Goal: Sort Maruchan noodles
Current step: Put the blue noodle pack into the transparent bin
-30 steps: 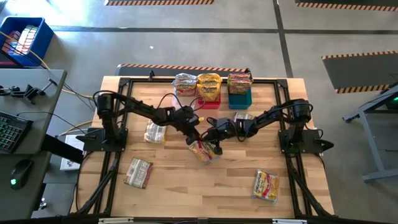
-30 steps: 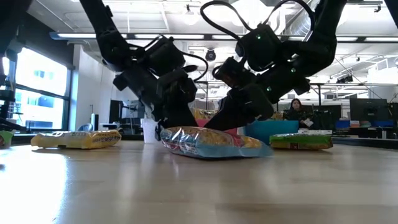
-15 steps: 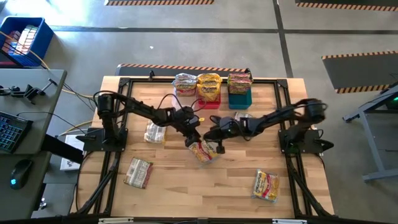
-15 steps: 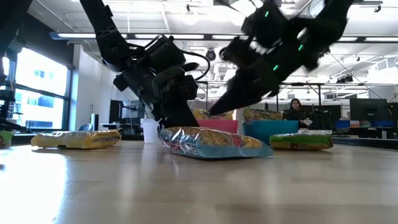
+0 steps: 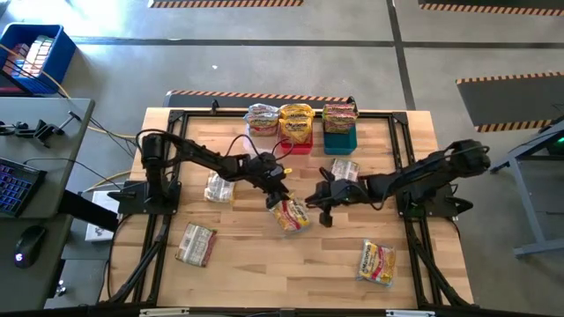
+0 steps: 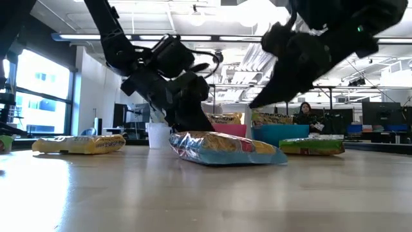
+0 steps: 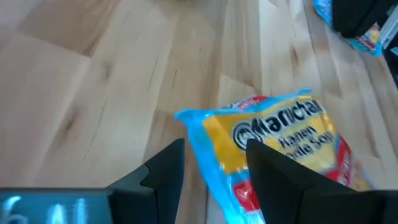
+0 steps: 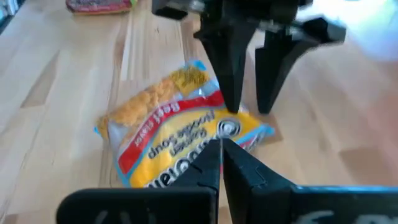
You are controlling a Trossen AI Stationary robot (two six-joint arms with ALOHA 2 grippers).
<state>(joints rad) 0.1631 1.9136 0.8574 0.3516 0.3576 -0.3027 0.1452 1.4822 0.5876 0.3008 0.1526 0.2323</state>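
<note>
Centre noodle packet — yellow, red band, blue edges.

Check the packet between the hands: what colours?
Yellow packet with blue edge and red band; clearest in left wrist view.

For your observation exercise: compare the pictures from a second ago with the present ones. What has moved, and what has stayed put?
The right gripper, shut, has pulled back toward its own side and lifted away from the yellow noodle packet, no longer over it. The left gripper stays at the packet's edge, fingers straddling it; the packet nudged slightly. The other loose packets on the table and the three bins are unchanged.
</note>
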